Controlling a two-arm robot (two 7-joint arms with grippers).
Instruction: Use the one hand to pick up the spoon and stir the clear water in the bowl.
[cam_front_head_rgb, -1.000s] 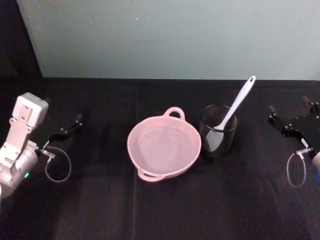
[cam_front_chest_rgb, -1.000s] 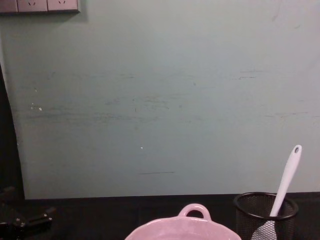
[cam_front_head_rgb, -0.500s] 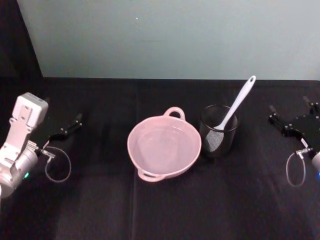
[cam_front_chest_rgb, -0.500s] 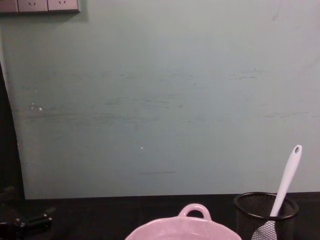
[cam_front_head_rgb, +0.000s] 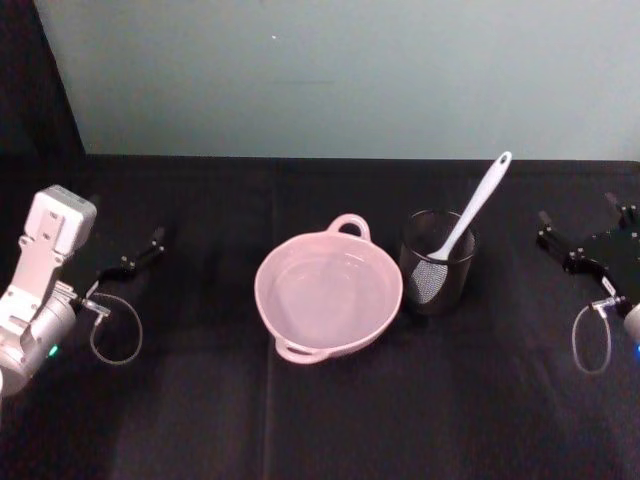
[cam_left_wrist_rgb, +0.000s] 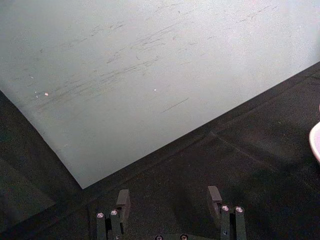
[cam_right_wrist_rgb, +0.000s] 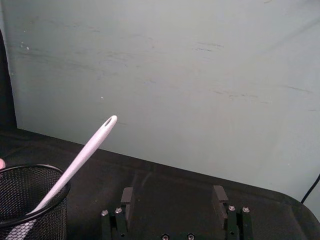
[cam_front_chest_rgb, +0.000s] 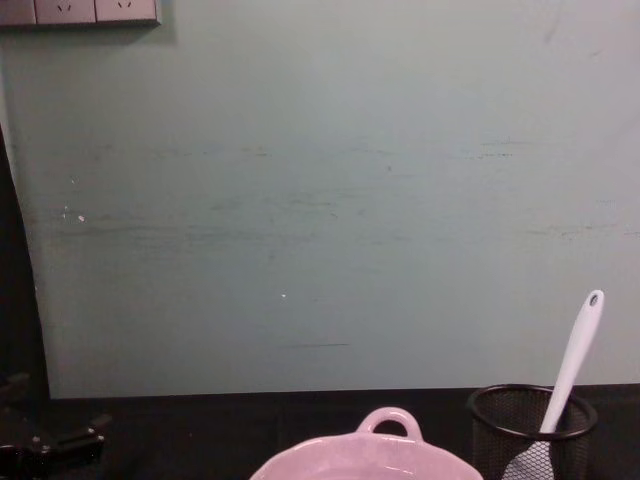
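Observation:
The pink bowl (cam_front_head_rgb: 266, 304) with a wavy rim sits at the table's centre and holds clear water (cam_front_head_rgb: 326, 298). Its loop handle and far rim (cam_front_chest_rgb: 388, 428) also show in the chest view. The white spoon (cam_front_head_rgb: 478, 206) stands slanted in a black mesh cup (cam_front_head_rgb: 437, 272) just right of the bowl, handle tip up and to the right. My right gripper (cam_front_head_rgb: 577, 212) hovers open at the far right, well apart from the cup; its wrist view shows the spoon handle (cam_right_wrist_rgb: 85, 150) ahead. My left gripper (cam_front_head_rgb: 128, 228) hovers open at the far left.
A black cloth (cam_front_head_rgb: 200, 420) covers the table. A pale green wall (cam_front_head_rgb: 330, 70) rises behind its back edge. Cable loops (cam_front_head_rgb: 115, 340) hang by each wrist. Open cloth lies between the left gripper and the bowl.

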